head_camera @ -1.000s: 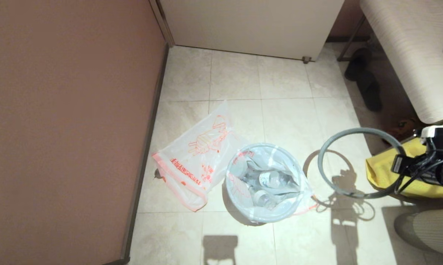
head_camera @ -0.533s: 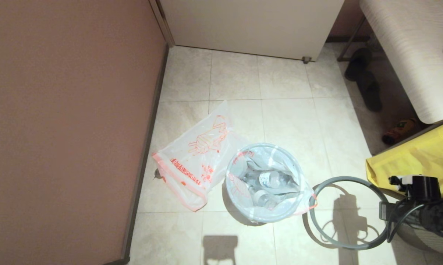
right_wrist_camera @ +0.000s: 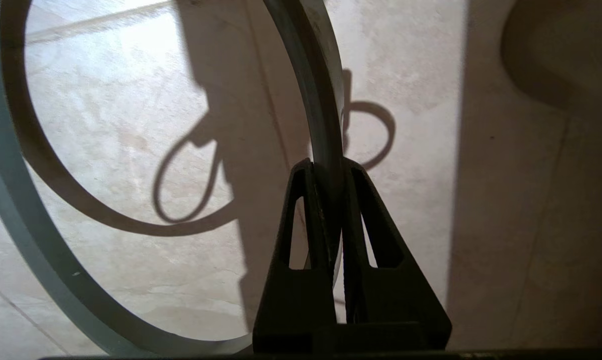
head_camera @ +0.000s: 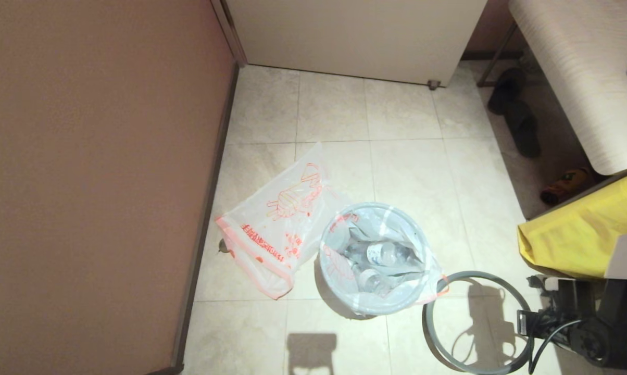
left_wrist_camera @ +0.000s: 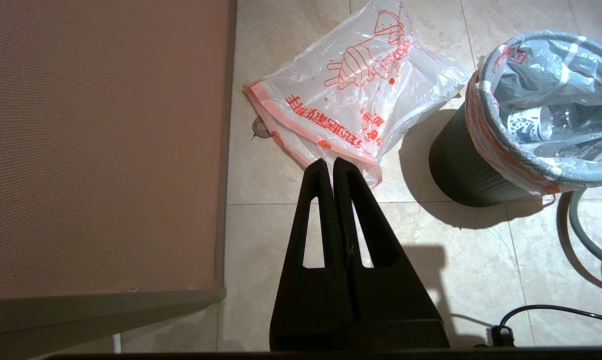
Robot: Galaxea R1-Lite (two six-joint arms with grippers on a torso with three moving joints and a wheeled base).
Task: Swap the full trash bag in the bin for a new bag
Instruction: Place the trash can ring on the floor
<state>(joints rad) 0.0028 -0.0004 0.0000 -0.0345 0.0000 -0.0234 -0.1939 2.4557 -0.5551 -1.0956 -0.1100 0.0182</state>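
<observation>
The bin (head_camera: 345, 307) stands on the tiled floor, and its grey outside (left_wrist_camera: 461, 170) shows in the left wrist view. The full trash bag (head_camera: 381, 255) lines it, hem folded over the edge, clear bottles inside. The new bag (head_camera: 277, 229) lies flat on the floor to the bin's left, printed drawing up. My right gripper (right_wrist_camera: 326, 167) is shut on the grey hoop (head_camera: 433, 338), holding it low over the floor just right of the bin. My left gripper (left_wrist_camera: 329, 165) hangs shut and empty high up, to the near side of the new bag.
A brown wall (head_camera: 84, 182) runs along the left and a white cabinet (head_camera: 355, 36) stands at the back. A yellow fabric bag (head_camera: 579, 234), a pale bench (head_camera: 579, 78), dark slippers (head_camera: 522, 125) and a bottle (head_camera: 566, 185) crowd the right side.
My right gripper has carried the hoop down and nearer, from beside the yellow bag to low over the floor at the bin's right. Both bags and the bin have stayed put.
</observation>
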